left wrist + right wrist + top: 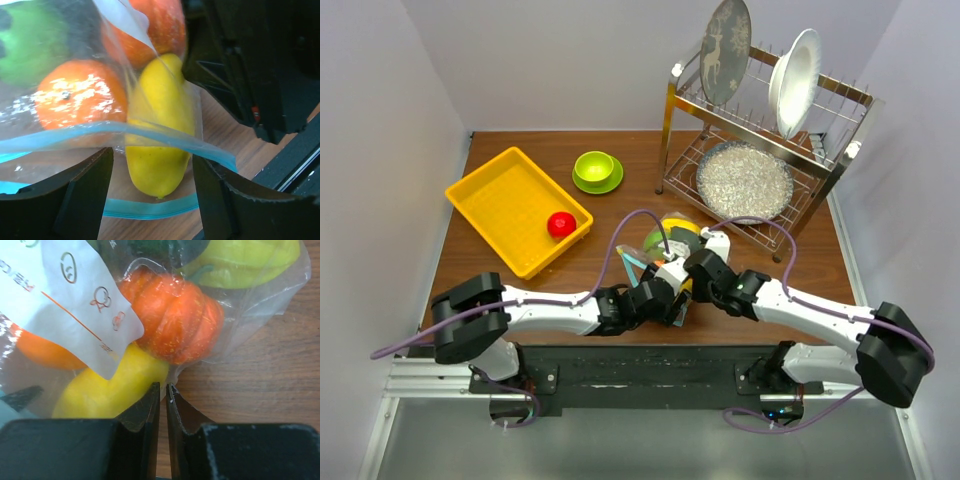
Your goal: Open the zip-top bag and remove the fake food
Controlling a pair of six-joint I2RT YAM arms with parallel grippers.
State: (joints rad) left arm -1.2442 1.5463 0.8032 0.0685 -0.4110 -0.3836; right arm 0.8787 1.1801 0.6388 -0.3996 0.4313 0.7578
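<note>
On the worktop [820, 270], the limp, slick zip-top bag [90, 300] seemed best held by its zip strip [60, 137]; left claw [150, 167] gaped, right claw [163, 390] pinched its film.

From above, the clear crinkly plastic zip-top bag [658, 240] is mostly covered — its glossy plastic fake food [681, 226] shows only as a yellow-green scrap. At the left wrist, a blurred green piece [30, 45] runs off the corner. At the right wrist, a white printed label [75, 305] masks fruit — whether the right fingers [142, 412] pinch film cannot be told.
</note>
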